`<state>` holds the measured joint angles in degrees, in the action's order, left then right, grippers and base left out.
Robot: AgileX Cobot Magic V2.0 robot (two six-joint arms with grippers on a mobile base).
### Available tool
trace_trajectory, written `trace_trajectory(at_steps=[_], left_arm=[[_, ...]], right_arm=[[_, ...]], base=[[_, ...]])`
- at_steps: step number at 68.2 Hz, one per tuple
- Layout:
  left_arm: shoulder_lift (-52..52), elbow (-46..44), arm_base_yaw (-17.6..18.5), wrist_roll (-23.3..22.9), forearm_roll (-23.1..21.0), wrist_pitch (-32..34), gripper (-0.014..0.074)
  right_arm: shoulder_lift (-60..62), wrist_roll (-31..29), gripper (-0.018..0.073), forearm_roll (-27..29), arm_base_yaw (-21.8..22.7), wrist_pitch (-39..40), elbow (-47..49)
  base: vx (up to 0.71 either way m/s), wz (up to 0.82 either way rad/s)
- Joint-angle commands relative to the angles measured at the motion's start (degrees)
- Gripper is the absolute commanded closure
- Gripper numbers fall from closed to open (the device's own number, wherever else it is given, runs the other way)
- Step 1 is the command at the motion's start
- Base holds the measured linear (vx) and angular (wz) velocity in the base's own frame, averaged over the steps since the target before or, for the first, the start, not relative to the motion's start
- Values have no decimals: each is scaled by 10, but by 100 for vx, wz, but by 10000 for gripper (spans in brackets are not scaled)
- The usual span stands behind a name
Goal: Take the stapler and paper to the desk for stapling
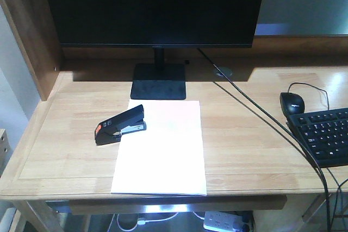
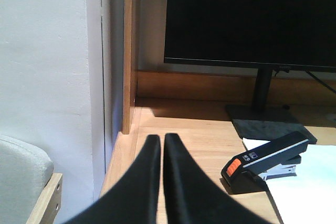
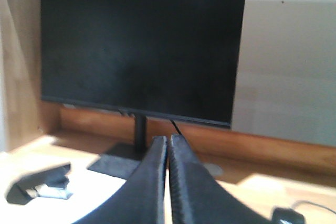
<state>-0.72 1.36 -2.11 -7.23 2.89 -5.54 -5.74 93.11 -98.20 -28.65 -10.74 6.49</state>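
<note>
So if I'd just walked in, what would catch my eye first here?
Probably the big black monitor at the back of the light-wood desk. In front of its stand lies the white paper, with the black stapler resting across the sheet's upper left corner. In both wrist views, dark jaws sit pressed together, holding nothing.

Bright daylight from the right, washed-out paper (image 1: 160,148), soft blur in right wrist view.

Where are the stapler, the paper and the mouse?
stapler (image 1: 120,124), front view, middle of its black top arm.
paper (image 1: 163,156), front view, middle of the white sheet.
mouse (image 1: 292,103), front view, its rounded back.
</note>
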Motion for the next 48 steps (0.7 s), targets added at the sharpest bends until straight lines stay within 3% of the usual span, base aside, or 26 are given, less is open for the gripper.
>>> trace_trajectory(at_steps=[1, 13, 23, 38, 48], left_arm=[[-9, 7, -2, -4, 1, 46, 603], [-9, 7, -2, -4, 1, 46, 603], [-9, 7, -2, -4, 1, 46, 603], [-9, 7, -2, -4, 1, 46, 603], [-9, 7, -2, -4, 1, 46, 603]], right_arm=[[-6, -17, 569, -2, 1, -41, 8], [-6, -129, 569, 148, 1, -101, 8], [-6, -265, 569, 240, 1, -100, 8], [-6, -420, 569, 376, 3, -76, 8], [-6, -577, 569, 510, 57, -14, 8]], base=[[0, 0], [0, 0], [0, 0], [0, 0], [0, 0]])
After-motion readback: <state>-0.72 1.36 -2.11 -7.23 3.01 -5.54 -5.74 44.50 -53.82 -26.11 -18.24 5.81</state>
